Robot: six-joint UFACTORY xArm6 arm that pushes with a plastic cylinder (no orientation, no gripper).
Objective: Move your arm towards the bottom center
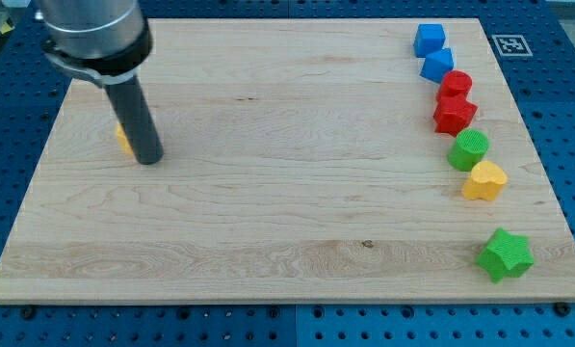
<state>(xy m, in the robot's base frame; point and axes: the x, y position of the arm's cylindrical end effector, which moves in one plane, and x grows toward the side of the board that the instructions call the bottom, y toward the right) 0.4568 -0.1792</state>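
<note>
My tip (149, 159) rests on the wooden board (268, 193) at the view's left, upper part. A yellow block (122, 141) is mostly hidden behind the rod, touching or right next to its left side; its shape cannot be made out. Down the view's right side stand a blue cube (429, 40), a second blue block (437, 65), a red cylinder (455, 84), a red star-like block (454, 114), a green cylinder (469, 149), a yellow heart-shaped block (484, 180) and a green star (505, 254). All of these lie far right of my tip.
The board lies on a blue perforated table (287, 328). A square marker tag (508, 44) sits at the board's top right corner. The arm's grey body (92, 34) hangs over the top left.
</note>
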